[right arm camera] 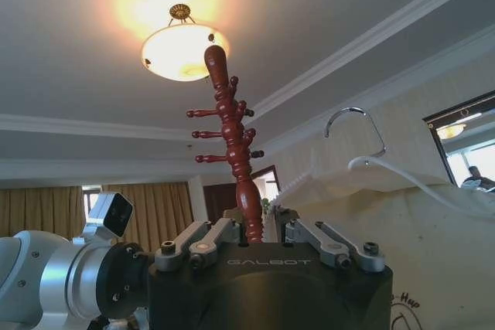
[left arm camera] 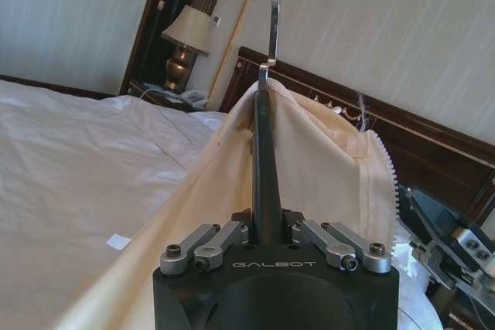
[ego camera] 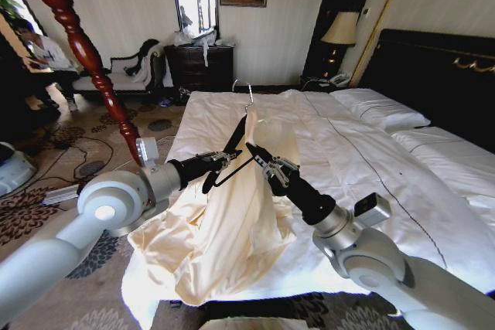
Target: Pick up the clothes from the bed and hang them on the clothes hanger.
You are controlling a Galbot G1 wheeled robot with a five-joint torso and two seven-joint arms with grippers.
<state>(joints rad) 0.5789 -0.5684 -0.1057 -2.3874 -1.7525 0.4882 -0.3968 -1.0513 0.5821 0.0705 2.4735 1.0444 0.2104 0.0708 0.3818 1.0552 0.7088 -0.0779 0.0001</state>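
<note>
White bed [ego camera: 363, 160]: one clothes hanger [ego camera: 232, 144] clamped in left gripper [ego camera: 226, 158], one cream garment [ego camera: 232, 229] draped; right gripper [ego camera: 263, 161] jaws slightly open.

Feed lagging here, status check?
Left pincer shut on slim black hanger. Right pincer at pale cream garment, draped over hanger above white bed. Nothing blocking.
</note>
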